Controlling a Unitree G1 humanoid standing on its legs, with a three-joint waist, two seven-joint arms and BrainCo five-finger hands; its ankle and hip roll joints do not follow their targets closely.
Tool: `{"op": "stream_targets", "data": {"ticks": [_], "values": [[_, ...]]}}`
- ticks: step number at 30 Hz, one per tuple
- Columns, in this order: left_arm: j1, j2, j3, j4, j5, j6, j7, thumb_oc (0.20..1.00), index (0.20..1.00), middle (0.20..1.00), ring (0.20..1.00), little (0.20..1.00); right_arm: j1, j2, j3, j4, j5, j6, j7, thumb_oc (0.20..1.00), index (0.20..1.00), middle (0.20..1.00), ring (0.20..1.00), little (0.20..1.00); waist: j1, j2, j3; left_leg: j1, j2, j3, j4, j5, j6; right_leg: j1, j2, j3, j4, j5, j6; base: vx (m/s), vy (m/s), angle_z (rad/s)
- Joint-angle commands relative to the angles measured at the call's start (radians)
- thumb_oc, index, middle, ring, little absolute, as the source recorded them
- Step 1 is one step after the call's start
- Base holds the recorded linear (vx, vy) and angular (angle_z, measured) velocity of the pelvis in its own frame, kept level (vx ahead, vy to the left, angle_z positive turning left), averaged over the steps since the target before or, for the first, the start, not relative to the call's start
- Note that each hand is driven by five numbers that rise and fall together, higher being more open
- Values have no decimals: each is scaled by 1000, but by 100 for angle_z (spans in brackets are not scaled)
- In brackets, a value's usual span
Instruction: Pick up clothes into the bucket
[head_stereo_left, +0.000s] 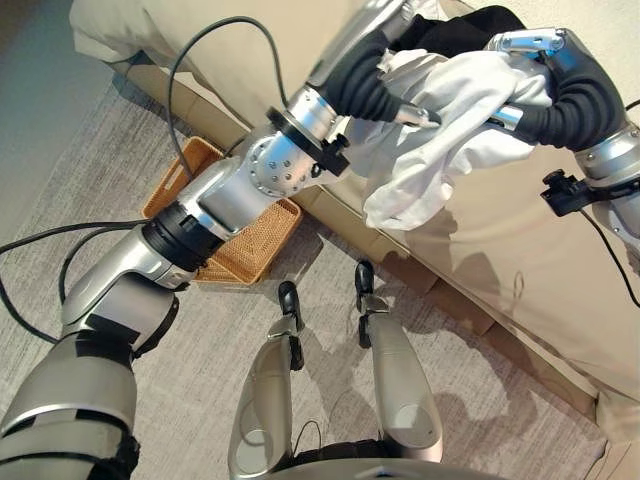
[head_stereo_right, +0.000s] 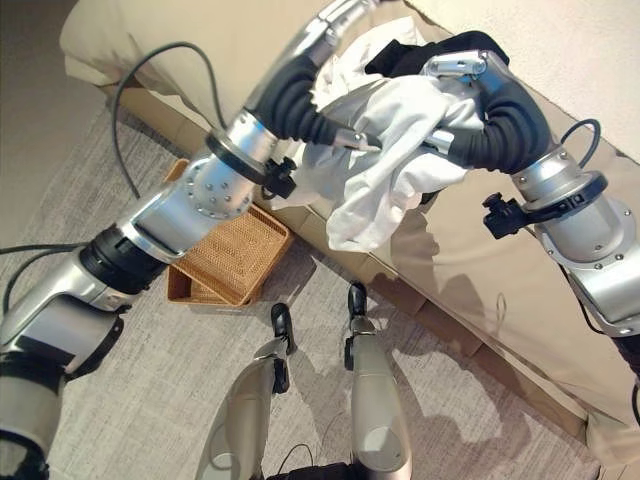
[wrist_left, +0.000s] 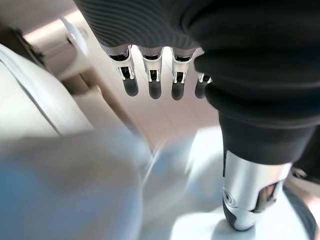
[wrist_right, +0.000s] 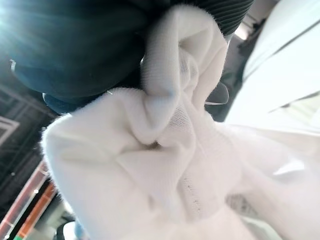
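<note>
A white garment (head_stereo_left: 440, 150) hangs bunched in the air above the sofa's front edge, with my right hand (head_stereo_left: 565, 95) curled round its upper part. The right wrist view has the gathered white cloth (wrist_right: 165, 165) pressed close against the hand. My left hand (head_stereo_left: 375, 85) reaches in from the other side. Its fingers (wrist_left: 152, 80) are straight and touch the cloth's edge without closing on it. A black garment (head_stereo_left: 465, 30) lies on the sofa just behind both hands. The woven brown basket (head_stereo_left: 250, 250) stands on the carpet below my left forearm, partly hidden by it.
A beige sofa (head_stereo_left: 500, 250) runs diagonally from the upper left to the lower right, and its front edge borders the grey carpet (head_stereo_left: 120, 180). The basket sits close against the sofa's base.
</note>
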Motion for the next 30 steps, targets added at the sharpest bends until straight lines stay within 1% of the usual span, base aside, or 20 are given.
{"op": "stream_targets", "data": {"ticks": [1,3,5,6,7,9,10,11,13,16,17,19,20,21,22,24,25,26,30], "values": [[2,-43,-18,44,19,-21,-45,1000,1000,1000,1000,1000,-66,77,-18,-22,37,-44,-39,200,200,200,200,200,6,-36,-106,-3,20,-25,6,3,-47,73,-36,-35,-50,5,66,0,0,0],[0,-51,-39,52,22,-12,-76,1000,1000,1000,1000,1000,-84,102,-17,-21,23,-44,-44,200,200,200,200,200,8,-34,-107,1,21,-25,6,3,-45,77,-33,-35,-53,4,66,0,0,0],[0,-56,-45,57,21,-10,-84,1000,1000,1000,1000,1000,-86,110,-20,-25,18,-44,-45,200,200,200,200,200,8,-33,-107,2,23,-26,4,4,-45,79,-33,-34,-54,3,65,0,0,0],[-1,-73,-65,69,7,-6,-114,1000,1000,1000,1000,1000,-90,133,-29,-36,13,-46,-48,200,200,200,200,200,7,-32,-109,4,25,-27,-2,6,-44,81,-32,-36,-60,3,66,0,0,0],[-2,-73,-67,70,6,-7,-115,1000,1000,1000,1000,1000,-87,134,-31,-37,12,-45,-48,200,200,200,200,200,7,-33,-109,5,24,-28,-3,7,-44,82,-32,-36,-60,4,66,0,0,0],[-6,-100,-86,89,-43,-1,-149,1000,1000,1000,1000,1000,-98,164,-32,-59,2,-50,-53,200,200,200,200,200,5,-31,-110,9,26,-29,-12,11,-42,85,-31,-37,-68,6,67,0,0,0],[-7,-100,-87,90,-44,-2,-150,1000,1000,1000,1000,1000,-97,165,-33,-60,1,-49,-53,200,200,200,200,200,5,-31,-110,9,26,-30,-13,11,-42,86,-31,-38,-68,6,67,0,0,0],[-14,-119,-112,102,-76,6,-185,1000,1000,1000,1000,1000,-114,184,-26,-78,-4,-50,-55,200,200,200,200,200,5,-30,-110,10,25,-31,-15,13,-41,87,-30,-38,-73,8,67,0,0,0],[-19,-124,-117,108,-89,8,-191,1000,1000,1000,1000,1000,-119,196,-24,-85,-8,-50,-54,200,200,200,200,200,4,-29,-109,10,25,-32,-15,13,-41,87,-30,-38,-74,9,66,0,0,0],[-37,-145,-140,129,-99,26,-217,1000,1000,1000,1000,1000,-127,229,-21,-114,-15,-51,-52,200,200,200,200,200,3,-26,-107,12,25,-34,-17,14,-40,90,-30,-38,-78,10,66,0,0,0],[-38,-163,-137,150,-100,34,-219,1000,1000,1000,1000,1000,-125,252,-22,-132,-19,-53,-47,200,200,200,200,200,2,-26,-105,12,24,-34,-18,15,-39,90,-30,-38,-79,11,65,0,0,0],[-31,-176,-131,159,-103,37,-219,1000,1000,1000,1000,1000,-119,263,-27,-147,-22,-52,-45,200,200,200,200,200,2,-26,-106,13,24,-34,-19,15,-39,92,-30,-38,-81,11,66,0,0,0],[-23,-192,-119,179,-100,43,-213,846,846,846,846,846,-115,277,-30,-157,-24,-51,-43,200,200,200,200,200,3,-26,-104,13,24,-35,-18,15,-38,91,-30,-37,-80,10,66,0,0,0],[-19,-204,-113,187,-92,47,-210,799,799,799,799,799,-115,284,-34,-163,-29,-52,-42,200,200,200,200,200,2,-28,-103,12,23,-35,-18,15,-38,91,-30,-38,-79,10,65,0,0,0],[-7,-226,-102,212,-69,57,-206,592,592,592,592,592,-109,301,-45,-174,-36,-53,-45,200,200,200,200,200,1,-28,-101,11,23,-35,-16,14,-36,91,-30,-37,-79,9,65,0,0,0],[-3,-234,-97,220,-51,61,-206,507,507,507,507,507,-105,311,-50,-183,-40,-52,-44,200,200,200,200,200,2,-29,-100,10,24,-35,-14,13,-36,90,-31,-37,-79,10,66,0,0,0],[3,-241,-88,233,-39,65,-200,238,238,238,238,238,-106,318,-56,-190,-43,-52,-45,200,200,200,200,200,3,-29,-99,9,24,-35,-12,13,-35,90,-30,-35,-80,10,65,0,0,0],[13,-253,-77,254,-21,76,-203,200,200,200,200,200,-109,336,-65,-198,-45,-58,-49,200,200,200,200,200,3,-30,-98,8,25,-37,-11,11,-33,90,-28,-34,-81,10,64,0,0,0],[22,-263,-69,273,-28,82,-205,200,200,200,200,200,-119,353,-76,-207,-57,-61,-59,200,200,200,200,200,3,-32,-97,7,26,-37,-12,12,-31,88,-26,-31,-82,12,64,0,0,0]]}}
